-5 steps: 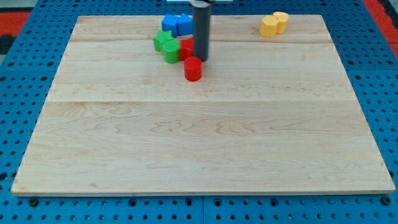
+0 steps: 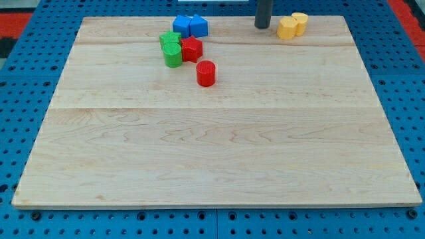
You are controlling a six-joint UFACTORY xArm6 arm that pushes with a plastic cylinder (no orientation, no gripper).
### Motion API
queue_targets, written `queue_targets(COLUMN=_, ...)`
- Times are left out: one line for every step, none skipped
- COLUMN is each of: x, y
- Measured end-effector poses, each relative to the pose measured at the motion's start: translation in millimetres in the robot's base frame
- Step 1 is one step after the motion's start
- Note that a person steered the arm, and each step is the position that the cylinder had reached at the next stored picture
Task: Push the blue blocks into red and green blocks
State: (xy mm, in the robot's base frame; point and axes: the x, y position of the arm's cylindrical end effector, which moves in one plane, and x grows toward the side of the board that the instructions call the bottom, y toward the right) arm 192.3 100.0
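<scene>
Two blue blocks (image 2: 189, 26) sit side by side near the view's top, left of centre. Just below them are two green blocks (image 2: 171, 49) and a red block (image 2: 191, 48), close together. A red cylinder (image 2: 206, 73) stands a little lower and to the right, apart from them. My tip (image 2: 263, 26) is near the top edge of the board, to the right of the blue blocks and just left of the yellow blocks. It touches no block.
Two yellow blocks (image 2: 292, 26) sit together at the top right. The wooden board (image 2: 212, 146) lies on a blue perforated table (image 2: 20, 99).
My tip has moved from beside the red block up and to the right, towards the yellow blocks. The red block and green blocks have shifted slightly up and left.
</scene>
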Motion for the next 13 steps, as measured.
queue_targets(x=-0.6, y=-11.3)
queue_targets(x=0.7, y=-82.3)
queue_targets(x=0.5, y=-146.6)
queue_targets(x=5.5, y=-115.6)
queue_targets(x=15.4, y=-90.7)
queue_targets(x=16.4, y=-100.8)
queue_targets(x=2.1, y=-109.2)
queue_targets(x=15.9, y=-124.9)
queue_targets(x=32.3, y=-136.6)
queue_targets(x=39.3, y=-138.8)
queue_targets(x=40.7, y=-146.5)
queue_targets(x=7.5, y=-91.1)
queue_targets(x=0.8, y=-97.9)
